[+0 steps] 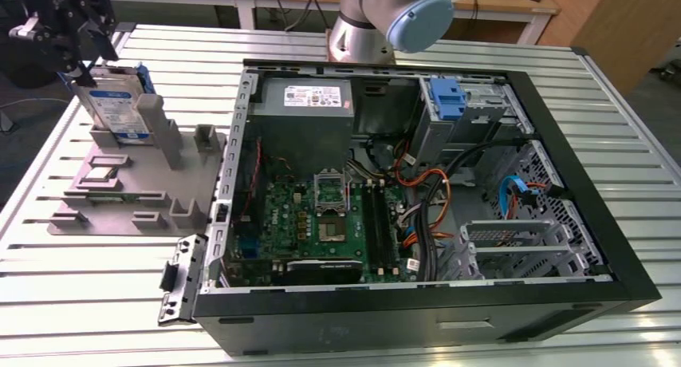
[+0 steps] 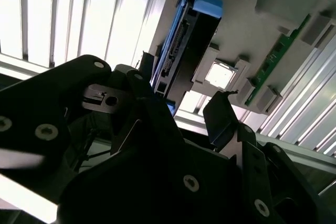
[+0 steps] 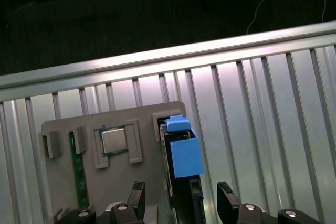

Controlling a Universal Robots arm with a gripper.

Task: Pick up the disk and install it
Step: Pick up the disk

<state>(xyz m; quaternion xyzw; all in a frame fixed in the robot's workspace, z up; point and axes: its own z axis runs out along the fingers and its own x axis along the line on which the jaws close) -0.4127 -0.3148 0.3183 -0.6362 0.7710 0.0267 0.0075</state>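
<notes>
The disk (image 1: 115, 108) stands on edge in a grey holder (image 1: 117, 191) on the table, at the exterior view's left. It is silver with a white label and blue rails. My gripper (image 1: 80, 68) hangs just above its top edge. In the first wrist view, the two black fingertips (image 3: 137, 192) sit on either side of the disk (image 3: 181, 153), with a gap on each side. The gripper (image 3: 181, 195) is open and holds nothing. The second wrist view shows the disk (image 2: 191, 35) edge-on beyond the open gripper (image 2: 181, 85).
An open computer case (image 1: 596, 223) lies on the slatted metal table, with a drive cage and a blue bracket (image 1: 447, 100) at its far corner. The holder also carries a processor chip (image 3: 115, 140) and a green memory stick (image 3: 79, 174). The arm's base (image 1: 383, 24) stands behind the case.
</notes>
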